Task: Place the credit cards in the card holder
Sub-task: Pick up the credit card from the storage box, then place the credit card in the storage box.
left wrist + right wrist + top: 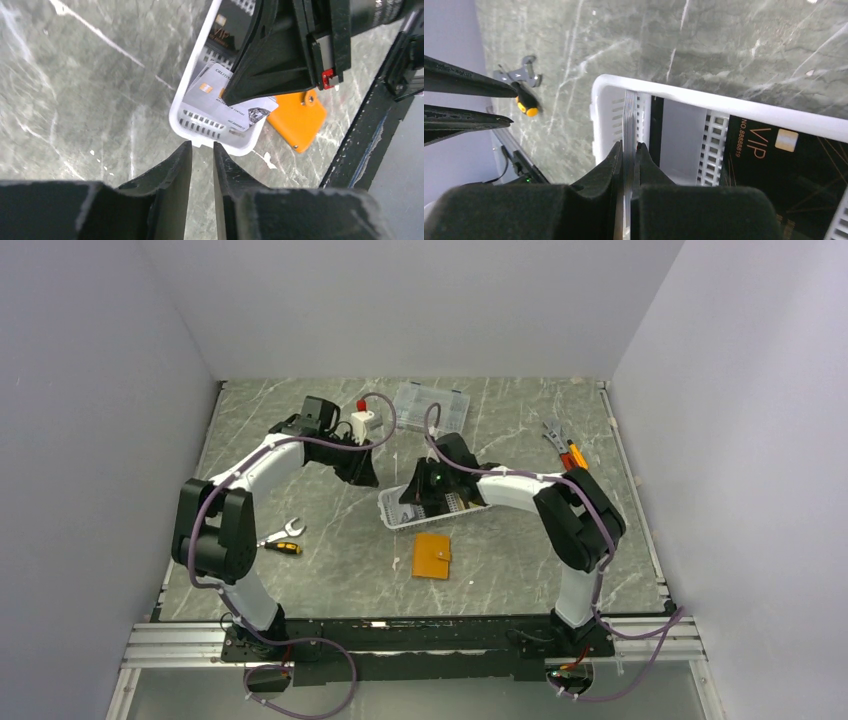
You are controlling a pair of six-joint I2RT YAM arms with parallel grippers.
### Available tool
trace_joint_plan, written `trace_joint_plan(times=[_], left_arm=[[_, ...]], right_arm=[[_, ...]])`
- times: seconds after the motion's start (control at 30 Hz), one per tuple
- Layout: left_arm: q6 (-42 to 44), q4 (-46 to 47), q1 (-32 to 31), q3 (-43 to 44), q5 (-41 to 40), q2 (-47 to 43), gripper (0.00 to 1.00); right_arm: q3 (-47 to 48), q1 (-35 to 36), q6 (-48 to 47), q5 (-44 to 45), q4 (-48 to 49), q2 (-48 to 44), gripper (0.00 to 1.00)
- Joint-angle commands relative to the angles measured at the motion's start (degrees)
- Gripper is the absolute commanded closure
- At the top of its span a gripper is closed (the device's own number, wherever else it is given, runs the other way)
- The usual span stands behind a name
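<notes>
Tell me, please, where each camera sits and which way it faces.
Top external: above and behind the bases, looking down on the table; both arms show whole.
Left wrist: on the left arm, looking past the slightly open left gripper at the white basket and card holder.
Right wrist: looking along the right gripper, shut on a grey-white card, into the basket.
Shared: both wrist views show the basket and black VIP card.

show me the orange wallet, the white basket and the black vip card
orange wallet (432,555): top view, middle of its closed cover
white basket (724,104): right wrist view, on its rim
black vip card (784,170): right wrist view, its face below the lettering
</notes>
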Motion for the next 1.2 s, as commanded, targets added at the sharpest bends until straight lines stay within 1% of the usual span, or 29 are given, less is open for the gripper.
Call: trace_joint_plan(times=[0.0, 0.03, 0.07, 0.1, 0.17, 0.2, 0.23, 0.33, 0.4, 0.5, 0.6, 0.7, 0.8, 1.03, 1.07, 1.17], left_arm=[[0.2, -1.1, 0.3, 2.4, 7.5, -3.4, 0.69], [-0.4, -0.4, 0.3, 2.1, 8.7, -3.7, 0.65], [-1.0, 0.2, 0.3, 1.7, 10.0, -3.8, 0.56], [-1.6, 0.9, 0.3, 1.5, 11.2, -3.9, 0.51], [-3.2, 2.4, 0.3, 0.7, 13.8, -3.6, 0.44], [-4.1, 3.3, 0.3, 0.3, 15.0, -3.4, 0.38], [-5.2, 4.7, 0.2, -0.3, 16.1, -3.1, 0.34], [-7.8, 7.4, -0.1, -2.6, 18.3, -2.6, 0.26], [-9.9, 10.1, -0.2, -4.2, 20.3, -2.8, 0.25], [-11.9, 13.7, -0.7, -6.4, 21.9, -3.5, 0.24], [-12.3, 15.3, -1.2, -7.5, 22.4, -3.8, 0.25], [-13.1, 16.0, -1.3, -7.8, 23.2, -3.7, 0.31], [-13.4, 17.1, -1.3, -8.3, 22.9, -4.1, 0.40], [-11.3, 14.8, -0.7, -7.2, 21.0, -4.0, 0.67], [-11.0, 14.5, -0.3, -7.2, 21.2, -4.1, 0.69], [-10.5, 13.8, 0.5, -7.2, 21.6, -4.3, 0.71]], right_arm=[[-1.7, -2.0, 0.1, -5.0, 7.3, -6.3, 1.00], [-2.2, -2.6, 0.1, -5.4, 7.9, -6.9, 1.00], [-2.5, -3.0, 0.3, -6.2, 8.7, -7.5, 1.00], [-3.7, -3.6, 1.1, -7.4, 10.6, -8.0, 1.00], [-5.9, -4.6, 3.3, -9.8, 15.5, -9.0, 1.00], [-6.8, -5.0, 4.6, -10.8, 18.1, -9.4, 1.00], [-7.6, -5.3, 6.2, -11.8, 20.6, -9.8, 1.00], [-8.9, -5.7, 8.5, -13.3, 25.2, -10.9, 1.00], [-9.3, -5.7, 9.5, -13.6, 26.7, -11.3, 1.00], [-10.6, -5.7, 13.9, -15.1, 32.9, -10.7, 1.00], [-12.0, -5.6, 18.3, -16.4, 39.2, -9.8, 1.00], [-12.4, -5.5, 19.5, -16.3, 40.4, -9.8, 1.00], [-12.9, -5.4, 20.5, -16.5, 42.0, -9.7, 1.00], [-13.3, -5.3, 20.5, -19.4, 40.8, -9.9, 1.00], [-13.6, -5.4, 20.4, -19.8, 40.8, -10.0, 0.99], [-14.0, -5.6, 19.4, -21.1, 39.4, -10.3, 0.94]])
